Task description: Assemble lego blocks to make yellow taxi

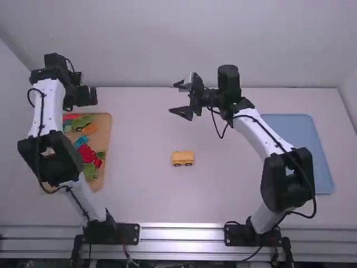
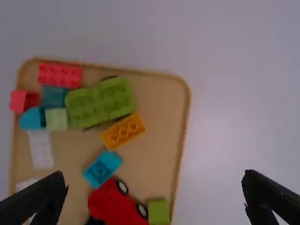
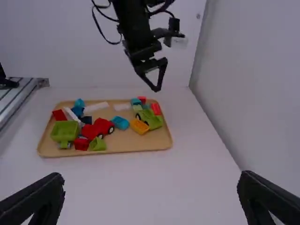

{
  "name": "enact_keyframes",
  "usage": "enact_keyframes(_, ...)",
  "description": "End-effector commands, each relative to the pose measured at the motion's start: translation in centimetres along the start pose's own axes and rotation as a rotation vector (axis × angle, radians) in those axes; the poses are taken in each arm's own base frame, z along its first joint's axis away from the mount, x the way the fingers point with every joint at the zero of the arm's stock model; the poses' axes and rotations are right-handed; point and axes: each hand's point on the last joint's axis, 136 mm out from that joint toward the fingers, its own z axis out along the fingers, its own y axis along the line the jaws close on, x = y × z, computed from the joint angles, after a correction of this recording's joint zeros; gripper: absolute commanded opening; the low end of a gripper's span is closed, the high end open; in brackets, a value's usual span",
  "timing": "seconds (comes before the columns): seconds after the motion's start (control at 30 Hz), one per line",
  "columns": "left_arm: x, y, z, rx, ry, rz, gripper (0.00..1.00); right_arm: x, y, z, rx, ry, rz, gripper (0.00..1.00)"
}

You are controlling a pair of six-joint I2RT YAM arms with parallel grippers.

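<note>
Tabletop in white, with a small yellow block vehicle on dark wheels near its middle, apart from both grippers. Left gripper hangs above the far end of a tan tray, its two fingers spread wide with nothing between them. Right gripper is held beyond the yellow vehicle, farther from the camera, its fingers also wide apart and empty. Inside the tray lie an orange block touching green pieces, a blue block and a red toy car. Partly behind the right arm, a blue tray rests on the table.
</note>
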Motion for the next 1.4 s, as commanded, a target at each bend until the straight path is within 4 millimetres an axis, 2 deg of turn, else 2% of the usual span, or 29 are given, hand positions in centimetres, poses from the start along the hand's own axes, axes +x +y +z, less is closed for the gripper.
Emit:
enact_keyframes(0.0,0.8,1.7,3.0,-0.01,0.062,0.09,0.99,-2.2,-0.1,-0.8,0.013,-0.021,-0.039,0.99)
enact_keyframes(0.1,2.2,1.5,5.9,0.063,0.127,0.253,0.99,-1.8,-0.7,-1.6,0.031,-0.01,-0.024,0.99)
enact_keyframes(0.13,2.4,1.5,6.1,0.067,0.135,0.27,0.99,-1.7,-0.8,-1.7,0.033,-0.01,-0.023,0.99)
enact_keyframes(0.23,3.9,2.5,8.9,0.044,0.214,0.338,0.99,-1.5,-1.2,-2.2,0.046,-0.007,-0.018,0.99)
enact_keyframes(0.33,5.3,1.9,10.6,0.091,0.273,0.471,0.99,-1.5,-1.2,-2.1,0.045,-0.005,-0.015,0.99)
enact_keyframes(0.43,6.2,1.9,12.2,0.099,0.32,0.6,0.82,-1.5,-1.2,-2.2,0.046,-0.005,-0.013,0.99)
enact_keyframes(0.5,6.2,2.3,12.5,0.08,0.327,0.624,0.74,-1.4,-1.1,-2.1,0.045,-0.003,-0.011,0.99)
enact_keyframes(0.53,6.2,2.5,12.6,0.074,0.328,0.64,0.65,-1.3,-1.3,-2.2,0.051,0.001,-0.007,0.99)
enact_keyframes(0.57,6.1,2.7,12.7,0.062,0.328,0.647,0.64,-1.1,-1.5,-2.2,0.063,0.01,-0.001,0.99)
enact_keyframes(0.73,5.7,3.5,12.9,0.056,0.307,0.664,0.62,-0.4,-2.4,-2.3,0.123,0.045,0.01,0.99)
enact_keyframes(0.93,6.8,4.5,13.8,0.056,0.319,0.645,0.55,-0.2,-2.1,-2.3,0.109,0.048,0.015,0.99)
enact_keyframes(1.37,8.4,4.3,15.9,0.068,0.325,0.69,0.53,-0.5,-1.6,-2.2,0.079,0.035,0.004,0.99)
